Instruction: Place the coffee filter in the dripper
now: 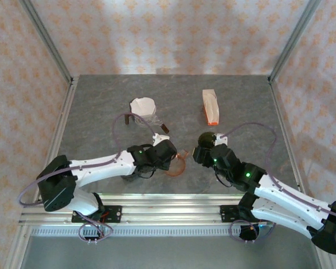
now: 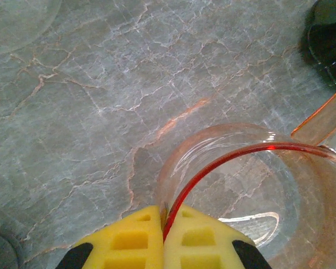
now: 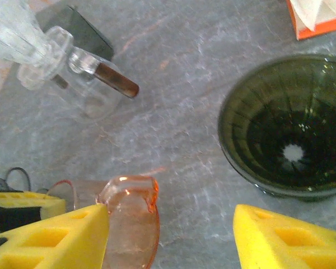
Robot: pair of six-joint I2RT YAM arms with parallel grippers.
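A clear orange glass cup (image 2: 252, 185) stands on the table near the front, and my left gripper (image 2: 163, 216) is shut on its rim. From above, the orange cup (image 1: 178, 165) lies just right of the left gripper (image 1: 168, 152). Its handle (image 3: 131, 218) shows beside my right gripper's left finger (image 3: 56, 235). The right gripper (image 3: 171, 224) is open with bare table between its fingers. A dark green dripper (image 3: 288, 126) stands empty just beyond it. A white paper filter (image 1: 143, 105) lies at the back left. An orange-and-white filter pack (image 1: 210, 106) lies at the back right.
A clear ribbed glass vessel with a brown-tipped handle (image 3: 78, 73) stands between the white filter and the grippers. The dark dripper (image 1: 206, 138) sits close ahead of the right gripper (image 1: 201, 155). Metal posts and patterned walls enclose the table.
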